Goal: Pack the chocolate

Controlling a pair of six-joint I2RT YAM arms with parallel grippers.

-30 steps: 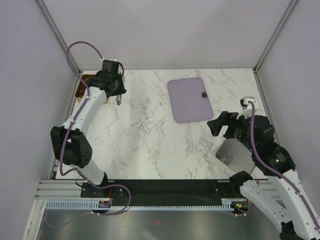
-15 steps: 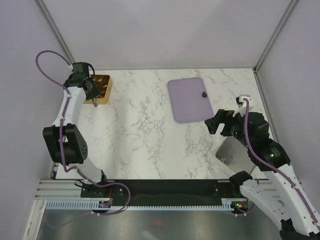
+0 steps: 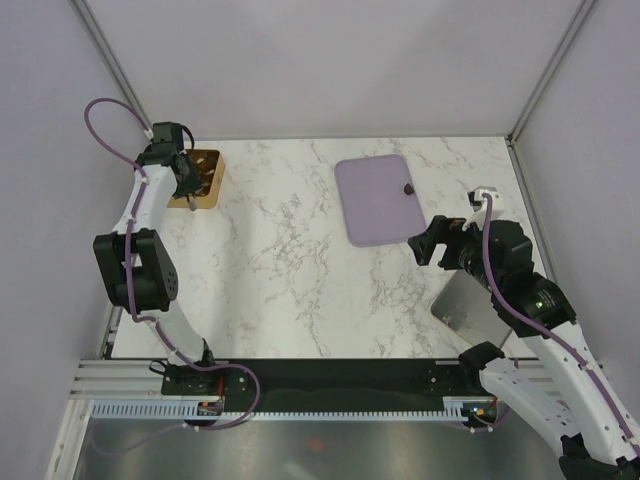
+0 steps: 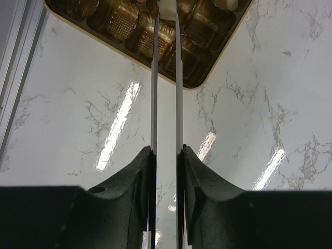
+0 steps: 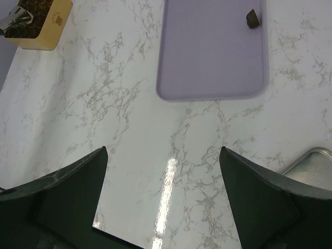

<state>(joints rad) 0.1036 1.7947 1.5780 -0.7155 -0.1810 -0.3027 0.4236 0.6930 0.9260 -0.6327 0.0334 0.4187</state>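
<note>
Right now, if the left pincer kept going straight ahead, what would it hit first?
The golden-brown box: the left pincer, pinching what looks like a cream-white chocolate, points straight into its compartments. How far above them it hangs is unclear.

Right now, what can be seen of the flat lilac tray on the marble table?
The flat lilac rounded-rectangle tray looks like matte plastic or silicone, with a thin, slightly raised rim. It lies flat on the white marble-patterned table, in the far right part, slightly askew to the table's edges. One small dark brown chocolate piece sits on it near its far right corner; the rest of its surface is bare. Nothing else touches it.
</note>
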